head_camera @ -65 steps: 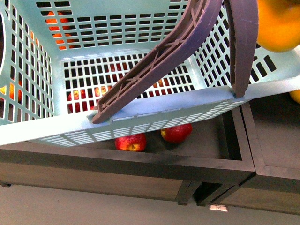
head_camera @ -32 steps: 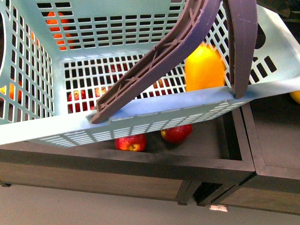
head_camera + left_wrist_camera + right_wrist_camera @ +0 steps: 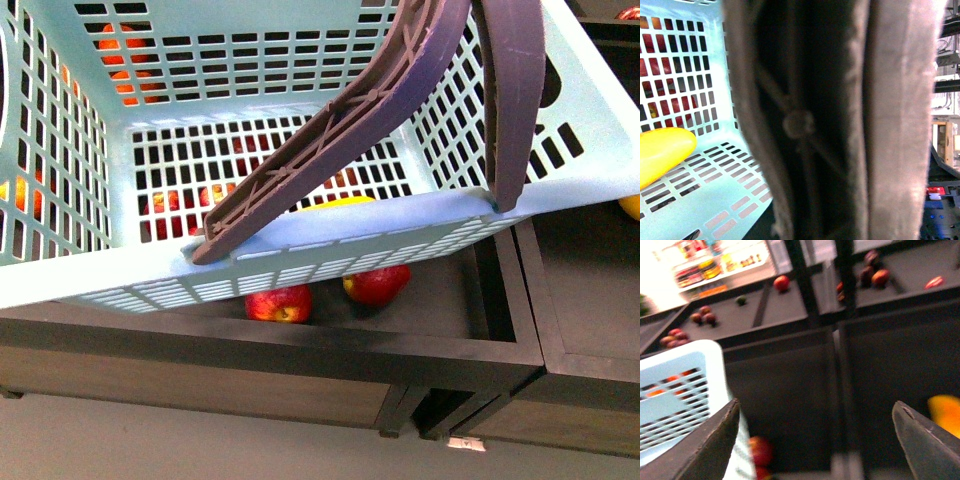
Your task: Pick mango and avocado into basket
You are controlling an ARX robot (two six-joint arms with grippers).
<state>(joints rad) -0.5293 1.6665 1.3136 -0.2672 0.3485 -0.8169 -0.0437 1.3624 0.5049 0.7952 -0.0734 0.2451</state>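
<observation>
The turquoise basket (image 3: 330, 235) fills the front view, tilted, held up over dark wooden crates. Its two brown handles (image 3: 350, 120) rise to the top right. My left gripper is shut on the basket by its handles (image 3: 840, 120), which fill the left wrist view; the fingers are hidden. The yellow mango (image 3: 662, 152) lies on the basket floor, and a sliver of it shows behind the near rim in the front view (image 3: 335, 202). My right gripper (image 3: 817, 440) is open and empty, beside the basket wall (image 3: 680, 390) above a dark crate. No avocado is clearly seen.
Red apples (image 3: 280, 303) lie in the crate under the basket. Orange fruits (image 3: 125, 60) show through the far lattice. A yellow fruit (image 3: 945, 412) lies in the crate to the right. More crates with fruit (image 3: 781, 283) stand beyond.
The mango dropped from above the basket's right rim into the basket and now lies on its floor. The basket has stayed in place.
</observation>
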